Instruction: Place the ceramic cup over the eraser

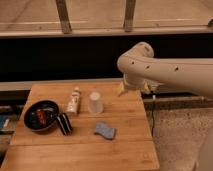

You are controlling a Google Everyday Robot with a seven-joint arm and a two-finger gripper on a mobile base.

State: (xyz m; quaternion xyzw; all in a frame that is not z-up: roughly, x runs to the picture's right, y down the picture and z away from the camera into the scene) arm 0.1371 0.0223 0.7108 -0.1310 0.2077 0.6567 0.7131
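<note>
The ceramic cup (95,102) is a small whitish tapered cup standing mouth down on the wooden table (80,150), near the middle of the back. The eraser (64,123) is a small black block with white stripes, lying to the cup's front left beside the pan. My gripper (133,89) hangs from the pale arm coming in from the right, above the table's back right corner and to the right of the cup. Its two yellowish fingertips (120,89) stand apart and hold nothing.
A round black pan (41,116) with something reddish in it sits at the table's left. A white squeeze tube (74,101) lies left of the cup. A blue-grey soft pad (105,130) lies in front of the cup. A dark wall runs behind the table.
</note>
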